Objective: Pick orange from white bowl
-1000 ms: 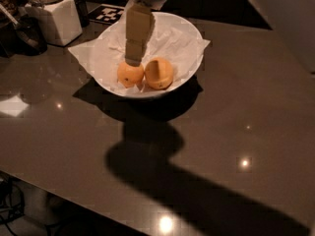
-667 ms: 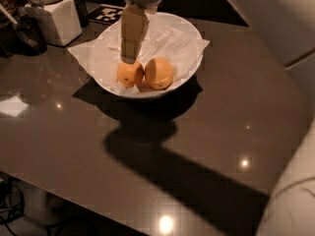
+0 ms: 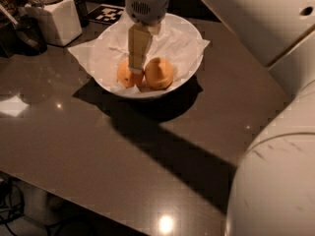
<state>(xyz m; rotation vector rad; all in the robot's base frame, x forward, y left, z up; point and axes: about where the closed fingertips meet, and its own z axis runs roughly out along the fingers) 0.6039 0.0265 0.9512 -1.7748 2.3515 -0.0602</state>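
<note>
The white bowl [image 3: 194, 58], lined with crumpled white paper, stands at the back of the dark table. Two orange fruits lie in it side by side. The orange [image 3: 159, 73] is the larger, smooth one on the right. A smaller orange [image 3: 124, 75] with a dark dot lies to its left. My gripper [image 3: 134, 70] hangs straight down from above into the bowl. Its tan tip sits at the upper right edge of the smaller orange, in the gap between the two fruits, just left of the orange.
A white jar [image 3: 53, 14] and a dark utensil [image 3: 27, 31] stand at the back left. A black-and-white tag [image 3: 109, 14] lies behind the bowl. My white arm links [image 3: 275, 181] fill the right side and lower right corner.
My arm's white links have swung further into view at the right. The gripper has stayed over the bowl and its tip has sunk slightly between the fruits.
</note>
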